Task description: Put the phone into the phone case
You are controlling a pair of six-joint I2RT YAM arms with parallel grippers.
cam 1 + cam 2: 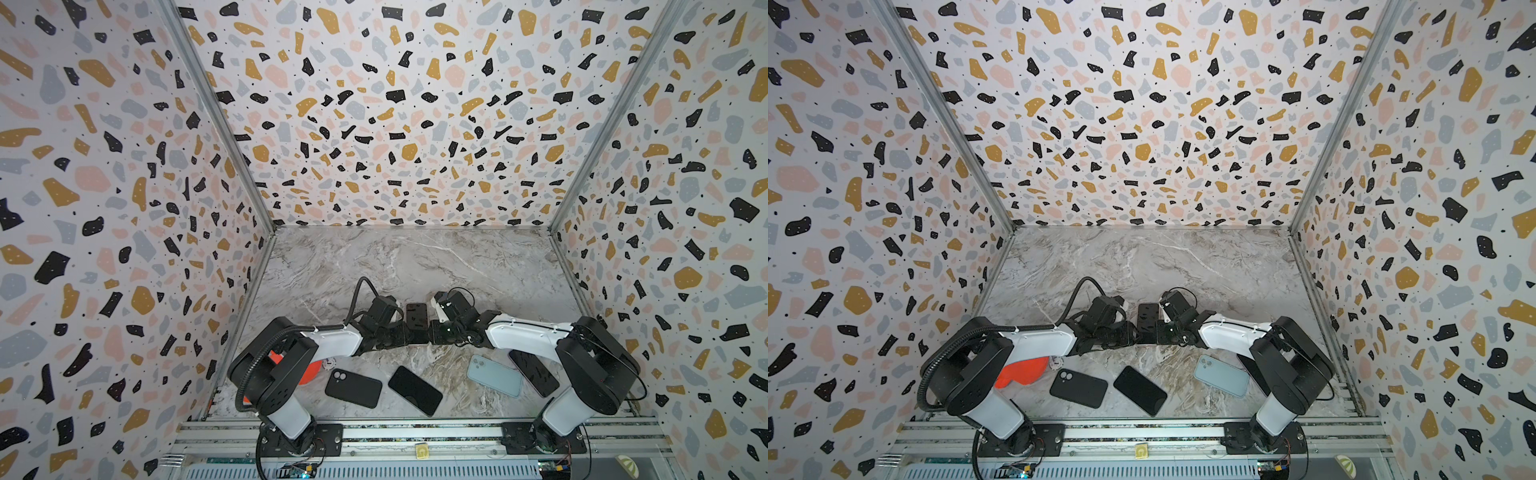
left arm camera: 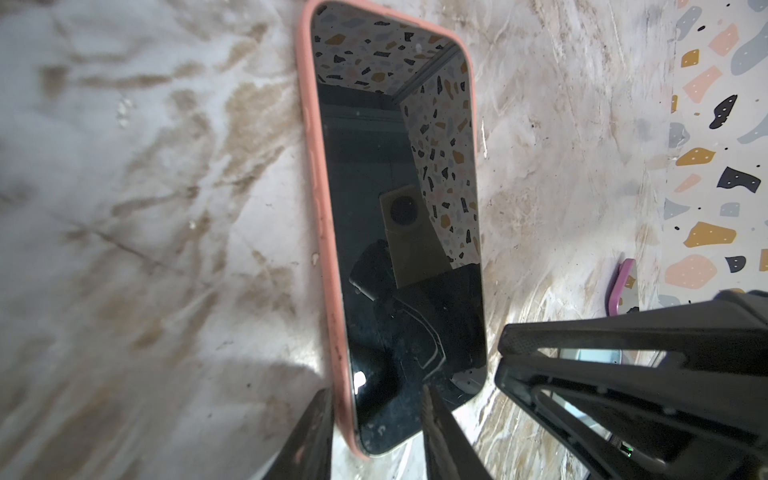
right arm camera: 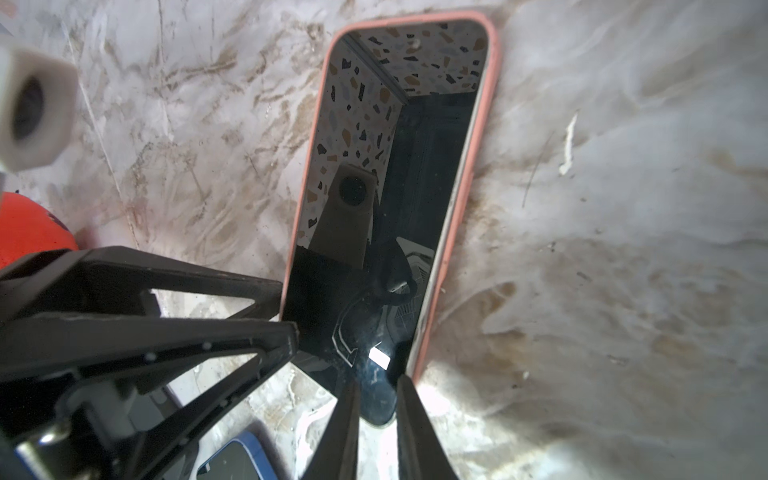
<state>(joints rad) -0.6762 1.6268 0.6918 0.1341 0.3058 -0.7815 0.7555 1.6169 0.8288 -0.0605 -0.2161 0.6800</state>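
Both grippers flank phone (image 2: 399, 232) in case (image 2: 322, 216).

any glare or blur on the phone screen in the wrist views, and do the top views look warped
Left wrist view: the phone screen mirrors the terrazzo walls, with a small glare spot; the marble table is blurred. Right wrist view: same mirror reflections, bright glint near the right gripper. Both top views: wide-angle stretch at the walls.

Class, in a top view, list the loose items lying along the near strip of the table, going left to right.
Orange object → black phone case → black phone, screen up → pale blue phone → dark phone, partly under the right arm.
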